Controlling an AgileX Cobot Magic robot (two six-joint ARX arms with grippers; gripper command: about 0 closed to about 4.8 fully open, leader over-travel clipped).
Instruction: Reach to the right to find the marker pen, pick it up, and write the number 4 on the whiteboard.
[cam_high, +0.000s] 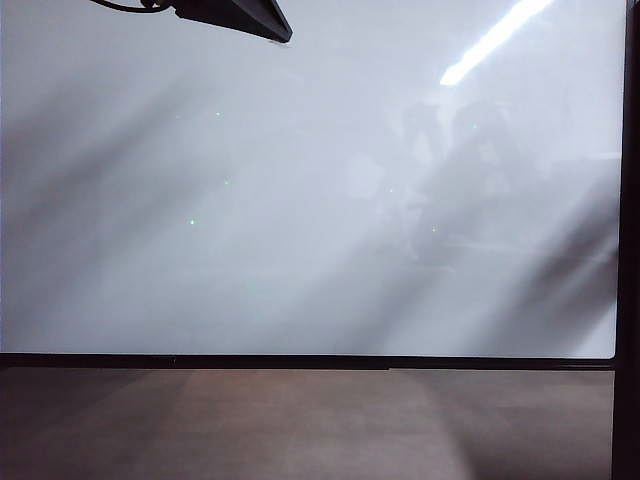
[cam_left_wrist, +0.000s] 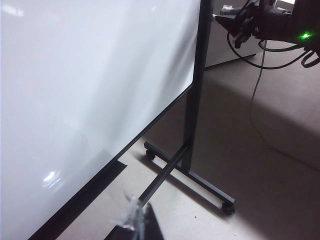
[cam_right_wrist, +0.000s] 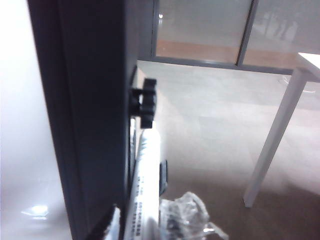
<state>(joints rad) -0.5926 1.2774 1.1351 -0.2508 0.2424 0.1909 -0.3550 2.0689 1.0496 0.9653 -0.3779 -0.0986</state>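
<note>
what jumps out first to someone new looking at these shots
The huge blank whiteboard fills the exterior view, a bright light streak at its upper right. In the right wrist view, the right claw sits at the board's dark frame edge beside a whitish marker pen below a black knob.

One whiteboard (cam_high: 300, 200), one marker pen (cam_right_wrist: 145, 190)

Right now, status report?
Right gripper astride marker pen at whiteboard edge, grip unconfirmed. Left gripper high before board, state unclear. Board blank. Nothing seen obstructing.
</note>
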